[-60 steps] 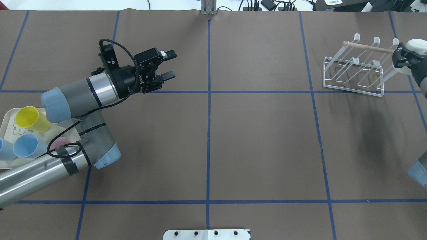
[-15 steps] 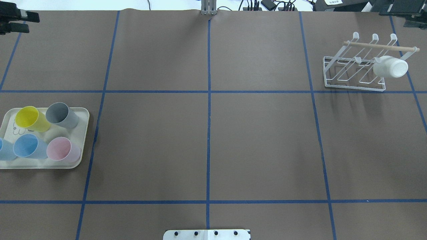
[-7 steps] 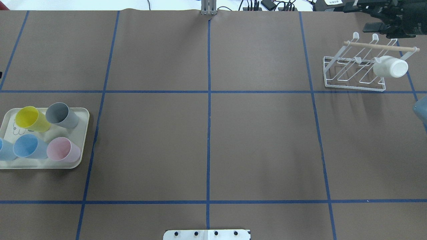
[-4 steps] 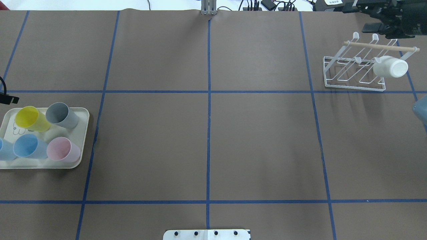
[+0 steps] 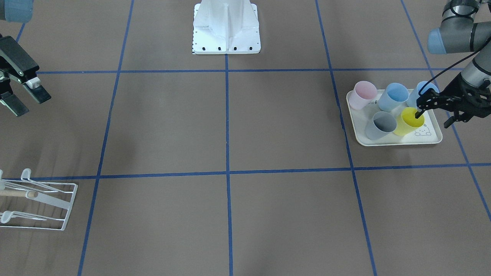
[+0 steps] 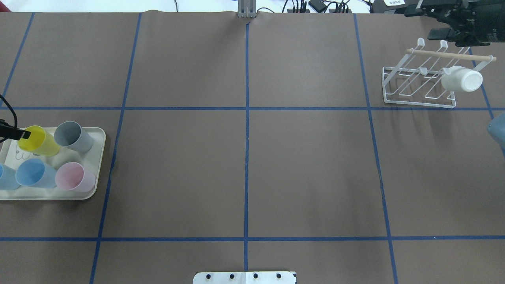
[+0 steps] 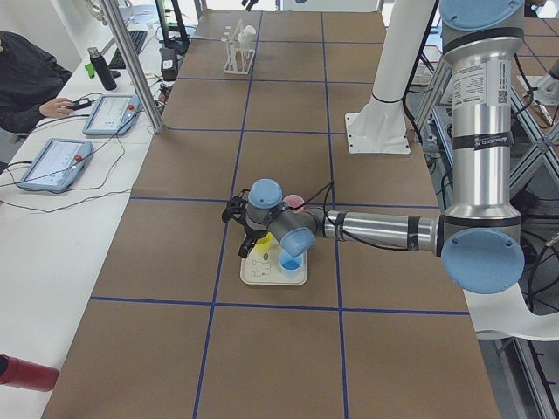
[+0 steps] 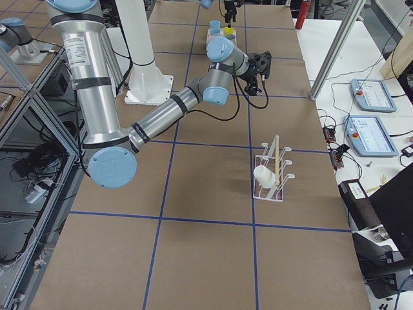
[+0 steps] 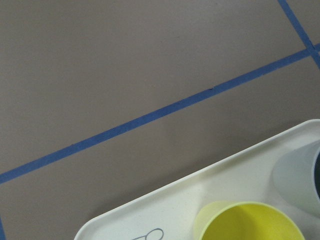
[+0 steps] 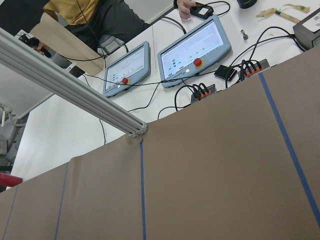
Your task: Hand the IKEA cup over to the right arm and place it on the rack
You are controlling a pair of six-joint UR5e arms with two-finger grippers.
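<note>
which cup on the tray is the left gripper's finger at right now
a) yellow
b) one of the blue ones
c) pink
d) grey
a: one finger of the left gripper sits at the rim of the yellow cup on the tray, clear of the pink, grey and blue cups.
</note>
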